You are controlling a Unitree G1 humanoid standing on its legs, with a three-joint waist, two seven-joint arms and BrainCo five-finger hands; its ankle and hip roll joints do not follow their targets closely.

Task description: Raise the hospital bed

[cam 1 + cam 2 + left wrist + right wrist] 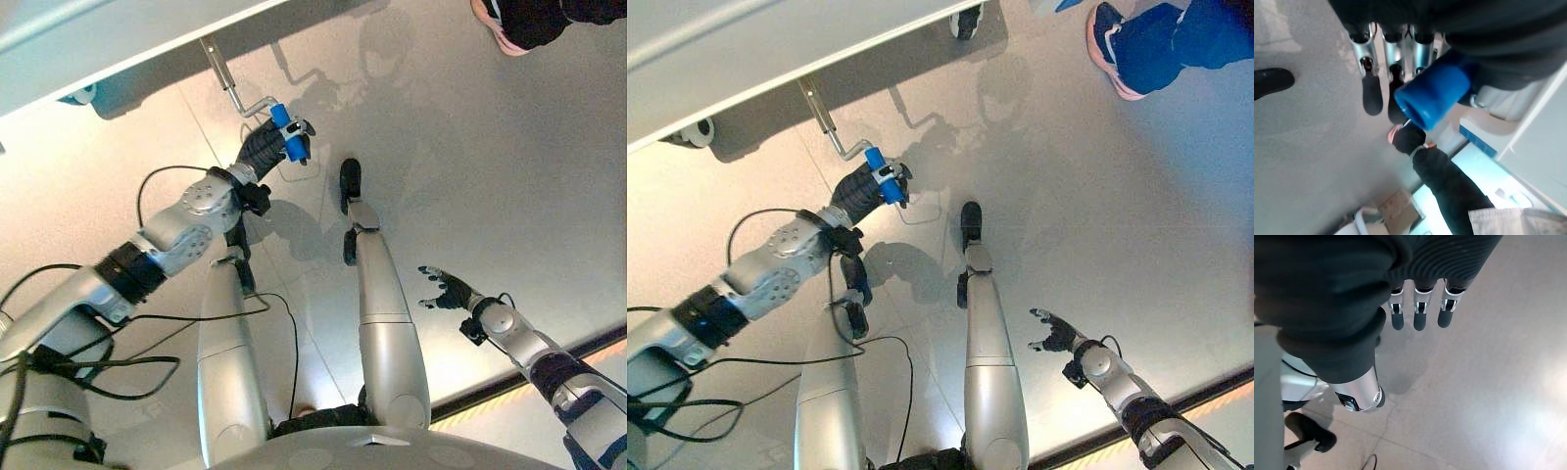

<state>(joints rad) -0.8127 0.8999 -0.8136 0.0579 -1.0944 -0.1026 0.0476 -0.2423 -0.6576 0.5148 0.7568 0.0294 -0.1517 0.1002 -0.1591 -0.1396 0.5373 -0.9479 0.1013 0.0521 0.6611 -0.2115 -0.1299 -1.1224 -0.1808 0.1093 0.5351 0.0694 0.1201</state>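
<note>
Left hand on blue crank handle under the bed

Crank handle (286, 130) with blue grip sits at the end of a bent metal crank rod (227, 83) that comes out from under the hospital bed (88, 49). The left hand (266, 147) has its fingers curled around this blue grip. The right hand (447, 290) hangs low above the grey floor (490, 166), fingers spread and relaxed, holding nothing. A person's shoe (1112, 49) stands on the floor near the bed.

bed (98, 49): cut off by picture's top edge | crank shaft (217, 61): upper end hidden under bed | person's shoe (1112, 49): body out of frame
</note>
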